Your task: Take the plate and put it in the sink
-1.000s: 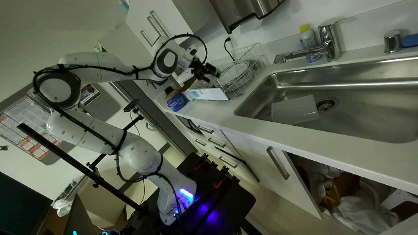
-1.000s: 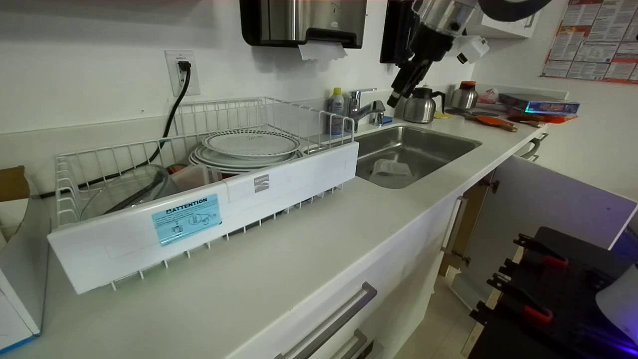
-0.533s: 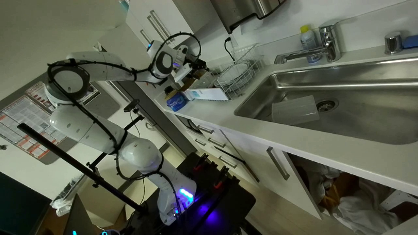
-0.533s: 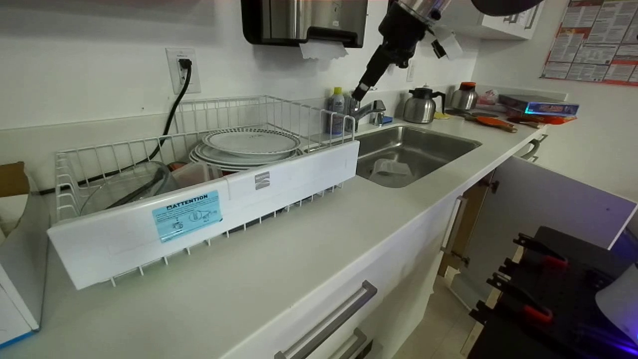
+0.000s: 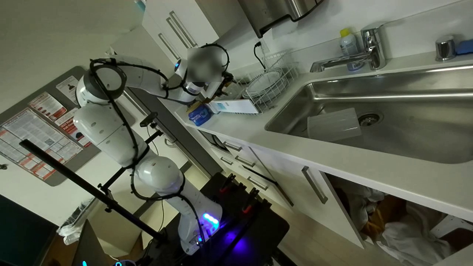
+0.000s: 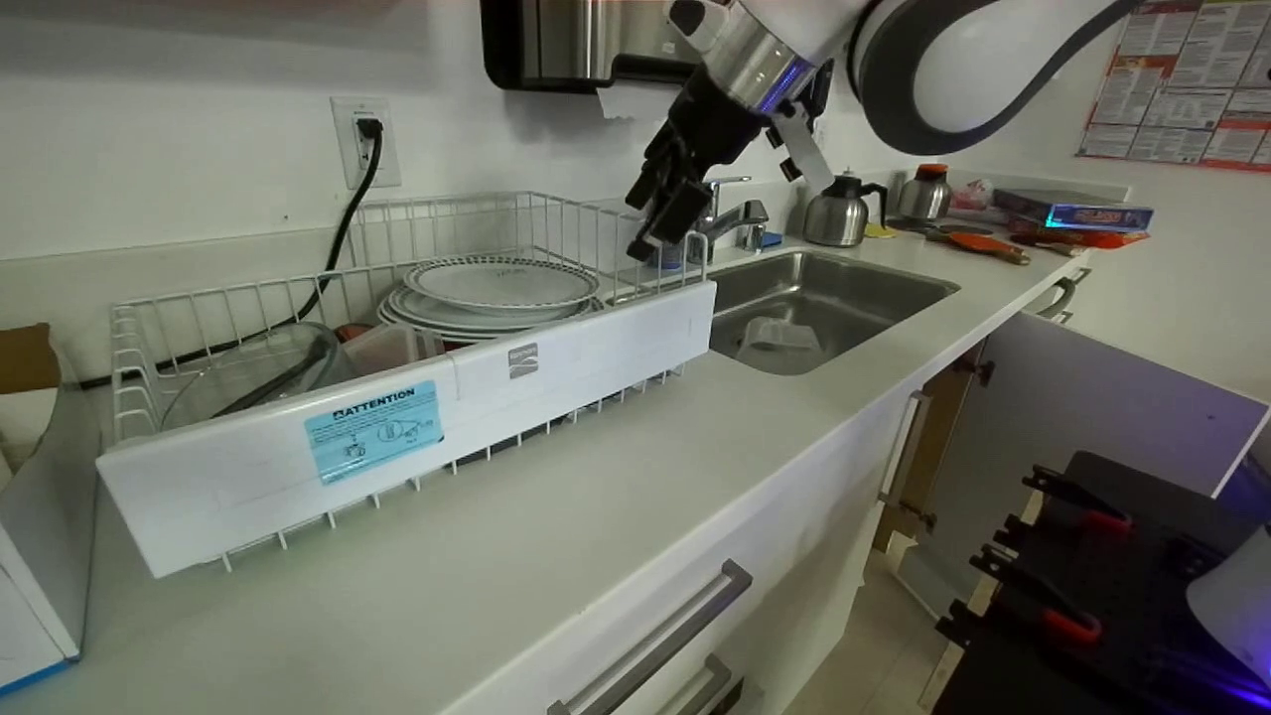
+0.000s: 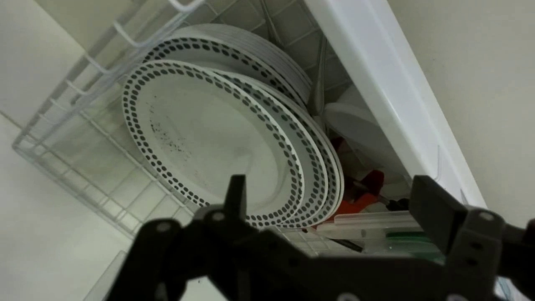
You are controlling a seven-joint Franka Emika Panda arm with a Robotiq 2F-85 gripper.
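A white robot arm [image 5: 159, 173] bends over a kitchen desk [image 6: 496, 556], its black gripper [image 7: 330, 182] angled downward near a white wire dish rack [image 6: 616, 343]. In the wrist view, the fingers [image 7: 238, 194] stand wide apart. The plate [image 7: 209, 138], pale with a band of dark spots around its rim, lies on top of other plates [image 7: 314, 175] inside the rack; the gripper hangs near but clear of it. In both exterior views, the stainless-steel sink [image 5: 417, 129] sits near the rack, set into the same desk. Inside it, a translucent container [image 5: 332, 125] rests just beside the round drain [image 5: 369, 119]. At the sink's edge stands a chrome tap [image 5: 374, 48], with a yellow-capped bottle [image 5: 348, 46] next to it. In an exterior view, a steel jug [image 6: 834, 216] with a black handle stands past the sink.
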